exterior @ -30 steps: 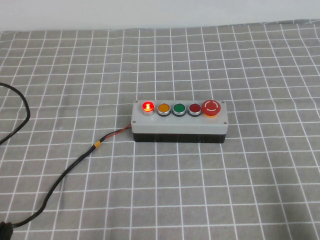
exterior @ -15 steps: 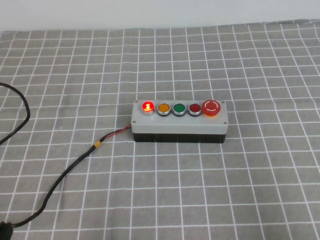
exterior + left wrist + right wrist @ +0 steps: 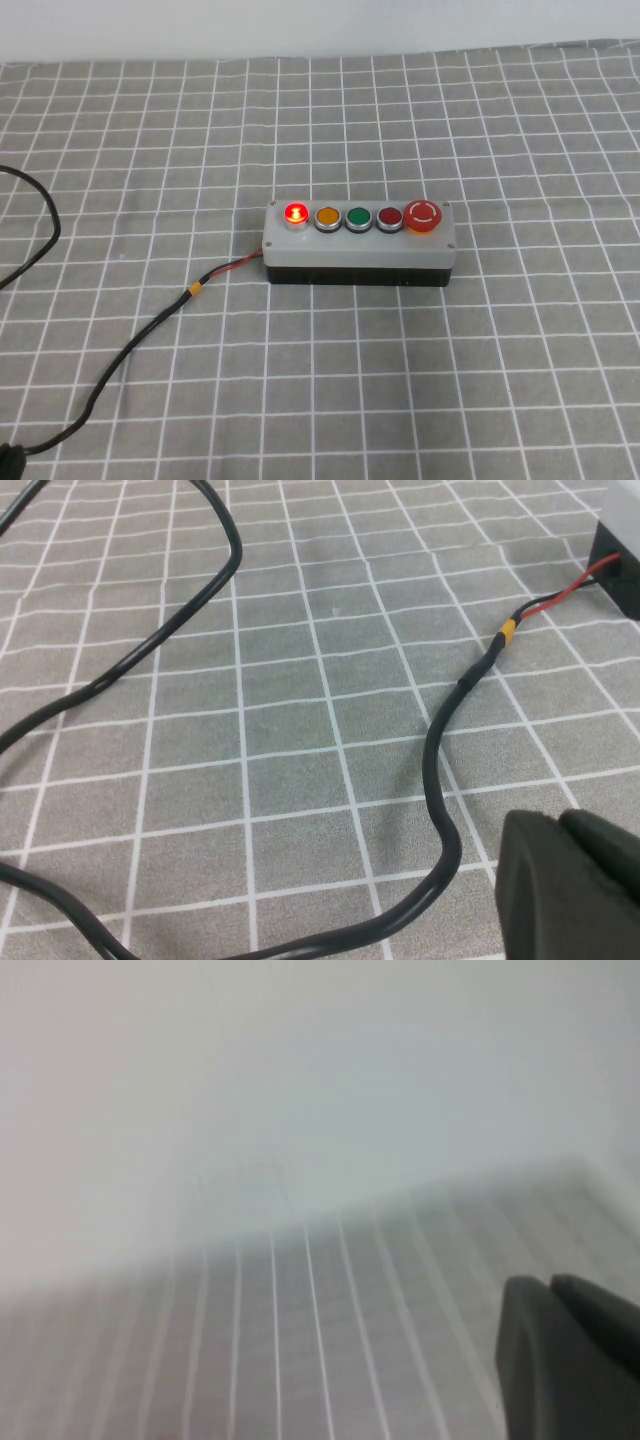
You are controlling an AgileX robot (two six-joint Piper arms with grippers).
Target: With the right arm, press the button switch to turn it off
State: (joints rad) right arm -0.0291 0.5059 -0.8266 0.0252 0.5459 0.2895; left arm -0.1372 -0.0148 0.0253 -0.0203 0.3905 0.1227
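Observation:
The button switch is the leftmost of five buttons on a grey-topped, black-based box at the middle of the checked cloth. It is small, round and glows bright red in a silver collar. Only the tip of my left gripper shows in the high view. My right gripper shows only in the right wrist view as two dark fingers pressed together, above the cloth and facing a pale wall, with the box out of that view. My left gripper is shut and empty above the cloth beside the black cable.
Orange, green and dark red flat buttons and a large red mushroom button fill the rest of the box. A black cable with red wires runs from the box's left end to the front left. A corner of the box shows in the left wrist view.

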